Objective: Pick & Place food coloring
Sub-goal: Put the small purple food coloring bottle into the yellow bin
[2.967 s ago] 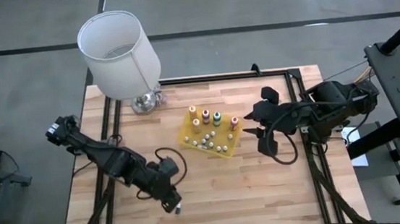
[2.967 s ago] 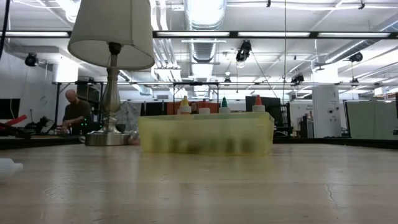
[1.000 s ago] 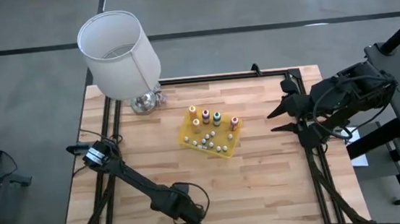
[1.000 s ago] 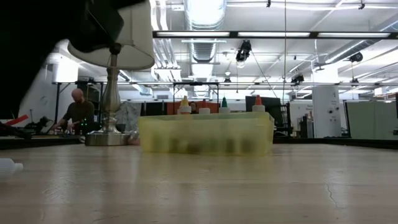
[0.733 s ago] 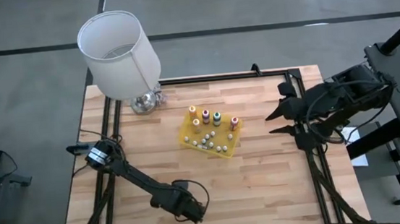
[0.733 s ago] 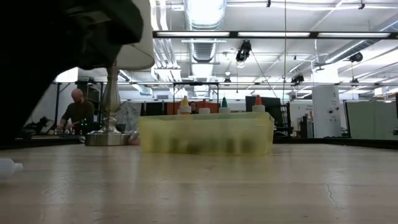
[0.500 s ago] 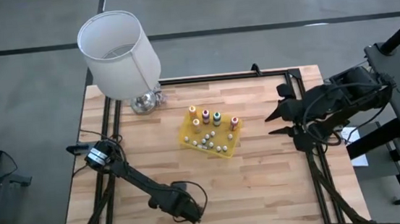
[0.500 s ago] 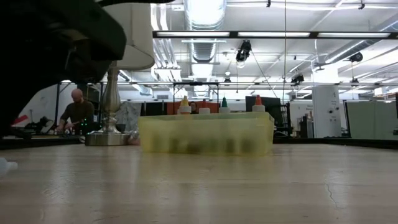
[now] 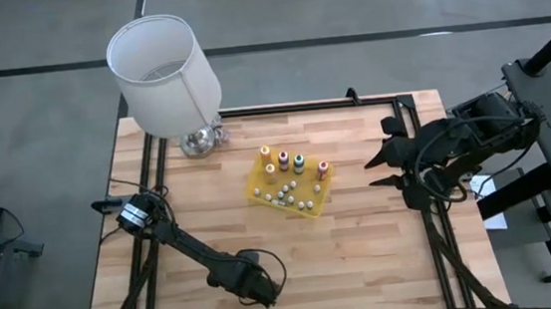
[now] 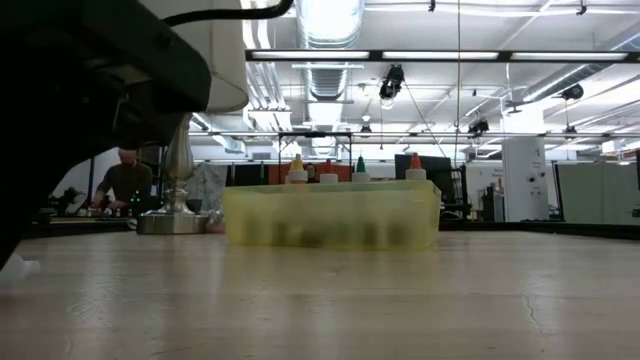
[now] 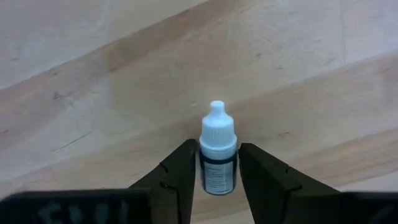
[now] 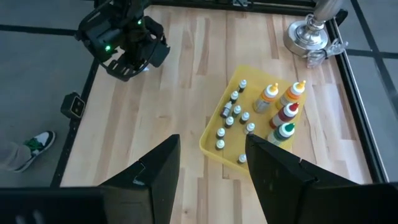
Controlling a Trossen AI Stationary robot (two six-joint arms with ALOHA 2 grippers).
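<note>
The food coloring set sits in a yellow tray (image 9: 290, 181) mid-table. The red, orange, yellow and green squeeze bottles (image 12: 283, 112) stand along the tray's far side, with several tiny vials (image 12: 233, 115) beside them. One more vial (image 11: 217, 155), white-capped with a dark label, lies apart on the wood near the table's near edge. My left gripper (image 9: 257, 291) is over that vial and hides it in the high view. In its wrist view my left gripper (image 11: 217, 149) is shut on the vial. My right gripper (image 9: 381, 160) waits open at the table's right edge. My left gripper pinches the lone vial by its labelled body (image 11: 217, 177), one finger (image 11: 183, 171) on each side, coming from above. The white cap (image 11: 217, 127) points away past the fingertips. The vial still lies on the wood; a pale end of it (image 10: 20, 266) shows at table level.
A lamp with a white shade (image 9: 164, 74) stands on a metal base (image 9: 199, 141) at the far left corner. A black frame (image 9: 391, 99) rims the table. Bare wood lies between the tray and the near edge. A person (image 10: 125, 180) sits in the room beyond.
My left arm has come lower near the table's near edge; in the low view its dark bulk has grown and sunk across the left side. The vial has stayed on the wood. My right gripper has crept slightly away from the tray.
</note>
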